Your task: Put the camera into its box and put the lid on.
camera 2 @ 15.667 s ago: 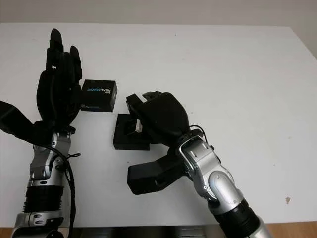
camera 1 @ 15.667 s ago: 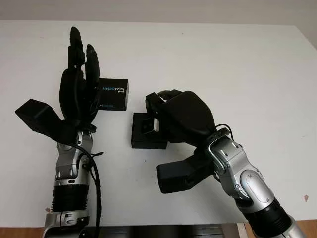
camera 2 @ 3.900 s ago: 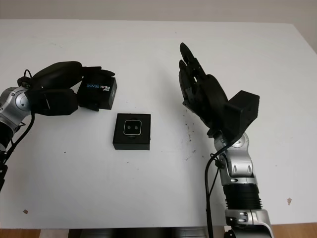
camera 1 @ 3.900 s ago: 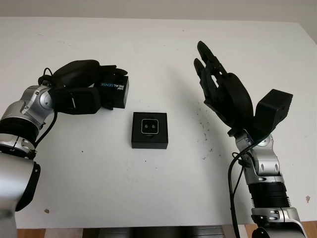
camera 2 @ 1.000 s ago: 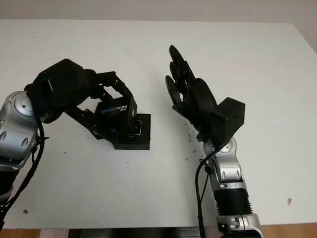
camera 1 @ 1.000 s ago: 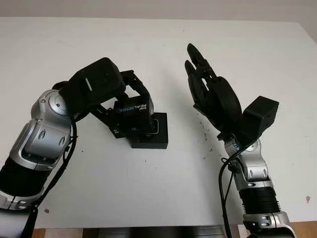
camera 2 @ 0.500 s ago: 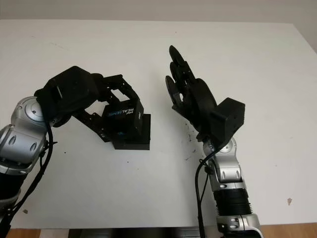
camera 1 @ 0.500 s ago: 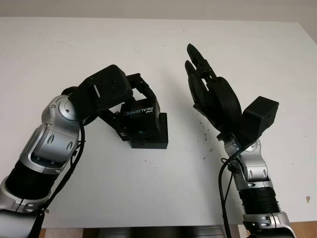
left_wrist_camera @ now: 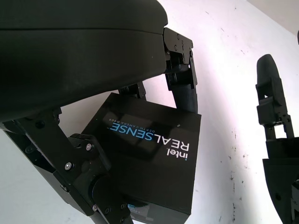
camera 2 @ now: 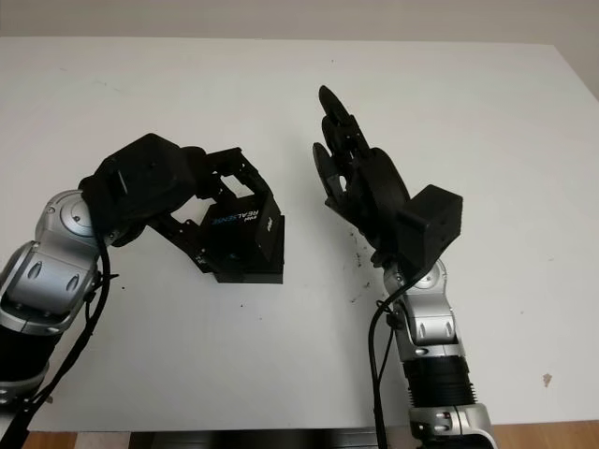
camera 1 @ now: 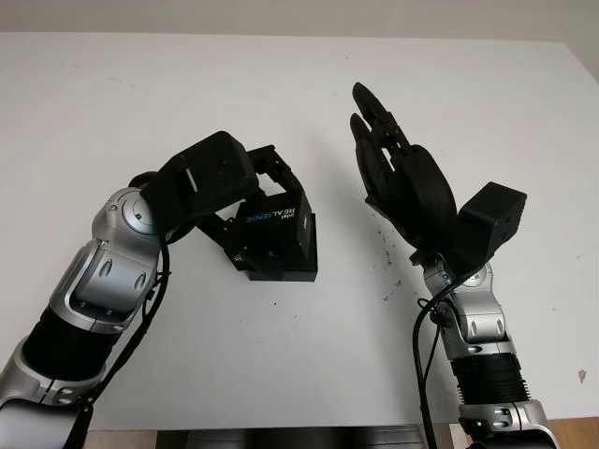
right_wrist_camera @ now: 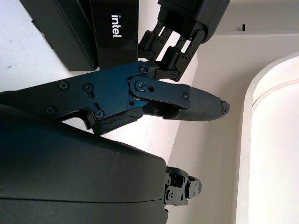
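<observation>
The left hand [camera 1: 245, 201] is gripping the lid [camera 1: 276, 222], tilted over the box [camera 1: 290, 265] on the white desk [camera 1: 281, 84]; it needs levelling and squaring before pressing; the right hand [camera 1: 402, 178] is waiting open beside.

The left robot hand [camera 2: 201, 201] gripped the black lid [camera 2: 241, 234] and held it tilted over the box [camera 2: 263, 272], covering most of it on the white tabletop [camera 2: 487, 140]. The right robot hand [camera 2: 360, 187] was open and raised upright, just beside the box's right side without touching it.
</observation>
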Motion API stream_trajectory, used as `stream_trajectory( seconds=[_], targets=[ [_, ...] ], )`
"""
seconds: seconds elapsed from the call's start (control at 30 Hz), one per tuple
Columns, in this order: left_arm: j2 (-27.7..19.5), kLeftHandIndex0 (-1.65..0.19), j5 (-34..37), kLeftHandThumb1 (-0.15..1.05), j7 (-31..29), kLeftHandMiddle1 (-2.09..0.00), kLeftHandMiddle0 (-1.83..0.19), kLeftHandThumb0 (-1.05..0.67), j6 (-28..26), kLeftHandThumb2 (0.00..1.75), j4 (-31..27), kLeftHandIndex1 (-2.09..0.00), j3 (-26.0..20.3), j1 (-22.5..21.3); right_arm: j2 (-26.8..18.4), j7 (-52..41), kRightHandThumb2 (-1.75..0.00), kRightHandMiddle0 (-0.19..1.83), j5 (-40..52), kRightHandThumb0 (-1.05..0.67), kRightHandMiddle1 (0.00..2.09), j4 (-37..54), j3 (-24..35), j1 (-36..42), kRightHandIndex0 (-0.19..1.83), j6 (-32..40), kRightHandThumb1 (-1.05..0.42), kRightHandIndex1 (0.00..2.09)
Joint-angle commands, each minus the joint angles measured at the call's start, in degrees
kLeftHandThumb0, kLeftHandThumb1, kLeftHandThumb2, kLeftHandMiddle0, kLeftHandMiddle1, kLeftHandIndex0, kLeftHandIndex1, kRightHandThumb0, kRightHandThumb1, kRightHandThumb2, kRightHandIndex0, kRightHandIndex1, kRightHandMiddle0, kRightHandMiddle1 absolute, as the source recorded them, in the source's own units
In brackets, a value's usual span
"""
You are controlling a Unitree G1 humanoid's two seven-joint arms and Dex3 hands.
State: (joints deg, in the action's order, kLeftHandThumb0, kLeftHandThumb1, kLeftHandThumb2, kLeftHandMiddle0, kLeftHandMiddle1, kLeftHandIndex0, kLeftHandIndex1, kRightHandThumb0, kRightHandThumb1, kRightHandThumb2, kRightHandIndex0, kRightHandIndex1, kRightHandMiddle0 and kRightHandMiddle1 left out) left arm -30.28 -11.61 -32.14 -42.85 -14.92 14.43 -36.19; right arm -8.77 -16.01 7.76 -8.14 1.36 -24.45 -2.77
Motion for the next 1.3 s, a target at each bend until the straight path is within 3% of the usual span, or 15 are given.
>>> stream_trajectory(
  seconds=[0.0,0.37,0.47,0.5,0.57,0.73,0.83,1.1,1.27],
  targets=[
    [0.9,-0.13,0.2,1.05,0.0,-1.56,-0.23,-0.20,-0.7,0.09,-0.3,-1.54,0.8,0.9,0.4,0.1,-0.56,-0.14,0.0,-0.73,0.22,1.1,-0.1,0.6,-0.08,-0.3,-1.05,0.05],
    [2.4,-0.16,1.1,1.05,0.3,-1.68,-0.23,-0.26,-4.1,0.08,-0.9,-1.59,1.1,1.2,0.5,0.2,-0.57,-0.16,0.1,-0.70,0.28,1.0,-0.2,0.7,-0.08,-0.3,-1.05,0.05],
    [2.5,-0.09,0.9,1.05,0.1,-1.70,-0.13,-0.41,-8.5,0.07,-2.8,-1.58,2.3,0.3,0.6,0.2,-0.56,-0.17,0.2,-0.71,0.29,1.0,-0.2,0.7,-0.08,-0.1,-1.05,0.05],
    [2.5,0.08,1.0,1.05,-0.1,-1.55,0.06,-0.46,-10.9,0.09,-3.8,-1.38,2.7,-0.3,0.6,0.3,-0.56,-0.17,0.1,-0.71,0.30,1.1,-0.2,0.7,-0.08,0.0,-1.05,0.05],
    [2.4,0.16,1.3,1.05,-0.6,-1.31,0.16,-0.48,-15.3,0.11,-5.9,-1.13,3.6,-1.3,0.7,0.4,-0.56,-0.18,0.1,-0.71,0.30,1.1,-0.2,0.6,-0.08,0.2,-1.05,0.05],
    [2.1,0.19,2.9,1.05,-0.4,-0.49,0.10,-0.39,-23.6,0.20,-11.3,-0.44,4.8,-2.1,0.7,0.5,-0.56,-0.19,0.1,-0.69,0.33,0.9,-0.3,0.5,-0.08,0.2,-1.05,0.05],
    [1.2,0.19,4.7,1.05,-0.9,-0.21,0.12,-0.39,-27.6,0.22,-14.2,-0.21,5.4,-2.7,0.8,0.7,-0.57,-0.19,0.1,-0.67,0.33,0.8,-0.3,0.4,-0.08,0.9,-1.05,0.05],
    [-3.1,0.19,9.5,1.05,-1.7,-0.06,0.19,-0.42,-30.6,0.22,-17.9,-0.09,6.5,-3.6,1.0,0.9,-0.58,-0.19,-0.2,-0.65,0.32,0.6,-0.6,0.3,-0.08,0.4,-1.05,0.05],
    [-5.8,0.18,11.1,1.05,-1.6,-0.06,0.18,-0.43,-29.2,0.21,-18.9,-0.08,7.4,-3.6,1.1,1.3,-0.57,-0.19,-0.4,-0.67,0.31,0.8,-0.6,0.2,-0.08,0.8,-1.05,0.05]
  ],
)
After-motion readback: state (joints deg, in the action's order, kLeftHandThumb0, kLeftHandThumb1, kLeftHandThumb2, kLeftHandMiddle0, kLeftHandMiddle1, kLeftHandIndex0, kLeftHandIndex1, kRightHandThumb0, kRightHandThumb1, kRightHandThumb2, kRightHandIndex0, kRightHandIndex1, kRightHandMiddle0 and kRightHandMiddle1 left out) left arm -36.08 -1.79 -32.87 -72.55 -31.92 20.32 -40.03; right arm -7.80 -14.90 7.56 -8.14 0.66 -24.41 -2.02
